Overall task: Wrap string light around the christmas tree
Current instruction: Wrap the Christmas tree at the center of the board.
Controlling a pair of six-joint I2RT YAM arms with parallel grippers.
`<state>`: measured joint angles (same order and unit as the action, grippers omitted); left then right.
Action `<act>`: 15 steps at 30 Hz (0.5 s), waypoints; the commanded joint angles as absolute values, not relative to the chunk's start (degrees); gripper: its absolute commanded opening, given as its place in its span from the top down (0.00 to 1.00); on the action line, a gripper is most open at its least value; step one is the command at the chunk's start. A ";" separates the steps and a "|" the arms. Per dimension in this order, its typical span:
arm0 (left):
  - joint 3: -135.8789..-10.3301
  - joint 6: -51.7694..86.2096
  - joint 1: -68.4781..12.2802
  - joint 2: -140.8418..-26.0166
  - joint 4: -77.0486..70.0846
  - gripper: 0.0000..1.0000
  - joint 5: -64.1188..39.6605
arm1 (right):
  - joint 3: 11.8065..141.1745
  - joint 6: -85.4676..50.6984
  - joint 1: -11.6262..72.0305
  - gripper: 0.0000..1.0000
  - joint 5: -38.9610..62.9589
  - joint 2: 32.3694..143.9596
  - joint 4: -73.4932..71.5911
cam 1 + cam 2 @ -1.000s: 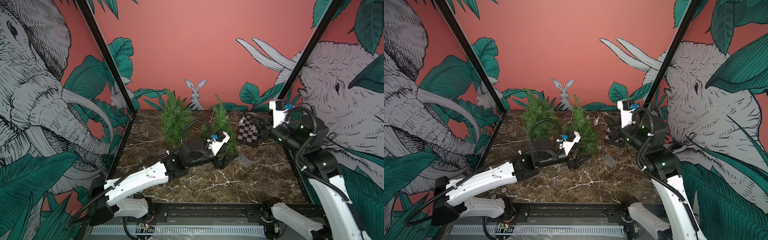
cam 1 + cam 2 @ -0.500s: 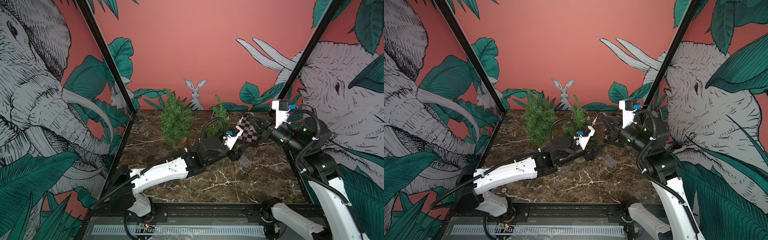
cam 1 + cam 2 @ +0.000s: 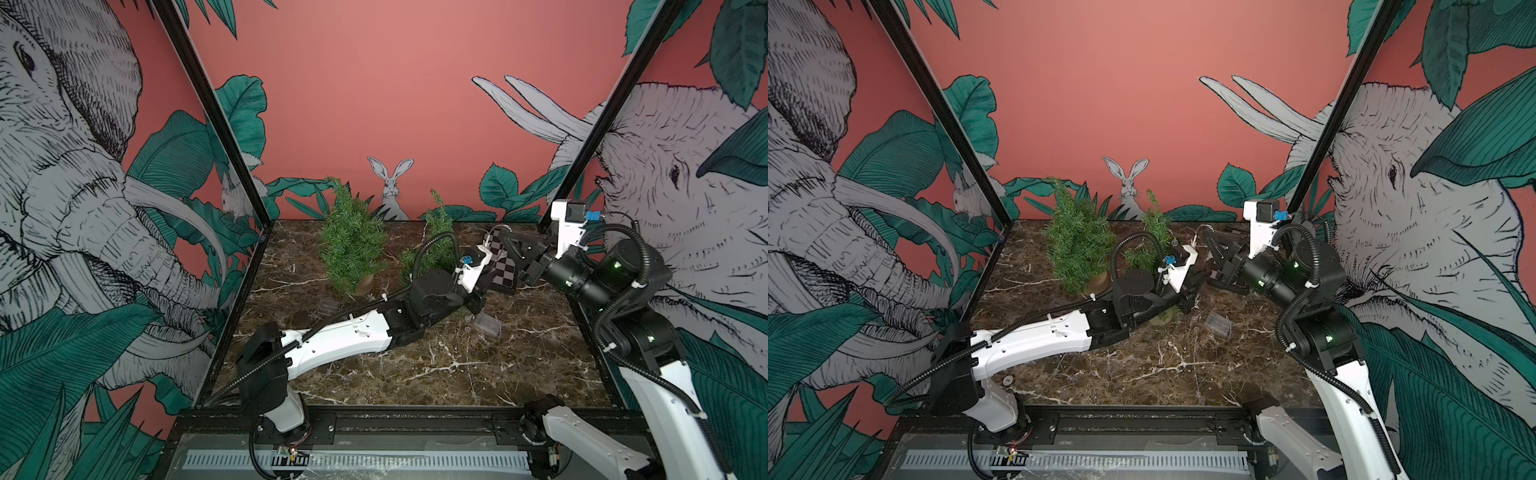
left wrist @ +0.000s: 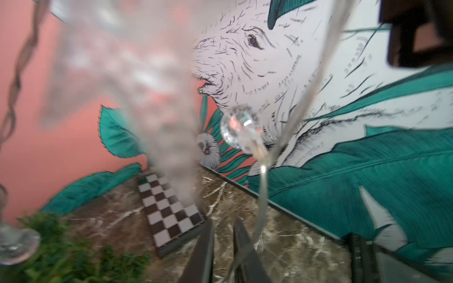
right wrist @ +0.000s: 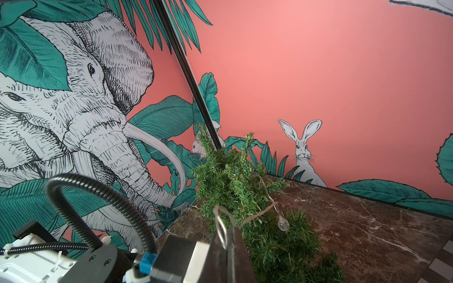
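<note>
Two small artificial trees are seen on the marble table [image 3: 436, 370]: a fuller tree [image 3: 353, 245] toward the left, and the christmas tree [image 3: 436, 245] beside it, partly hidden by the left arm; the string light [image 5: 274, 208] is draped over its branches, a clear bulb [image 5: 283, 224] hanging free; the right gripper [image 5: 229, 241] is closed on a loop of the wire; the left gripper [image 4: 224, 247] is closed on the wire too, just beside a checkered board [image 4: 169, 215]; two clear plastic boxes [image 3: 487, 324] lie on the table.
</note>
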<state>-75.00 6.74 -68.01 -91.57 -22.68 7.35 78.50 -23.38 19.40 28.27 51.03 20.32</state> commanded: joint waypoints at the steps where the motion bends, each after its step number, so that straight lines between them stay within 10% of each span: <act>1: -74.05 8.19 -68.10 -87.40 -24.31 0.97 4.40 | 77.63 -23.26 19.53 0.99 26.78 50.80 17.40; 15: -64.45 10.36 -68.53 -69.24 -12.80 1.00 4.56 | 73.25 -24.57 19.84 0.84 28.68 54.35 14.81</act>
<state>-66.15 9.23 -68.23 -72.44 -15.57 3.53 74.72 -24.18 19.46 27.22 53.93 17.82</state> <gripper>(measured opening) 0.045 0.140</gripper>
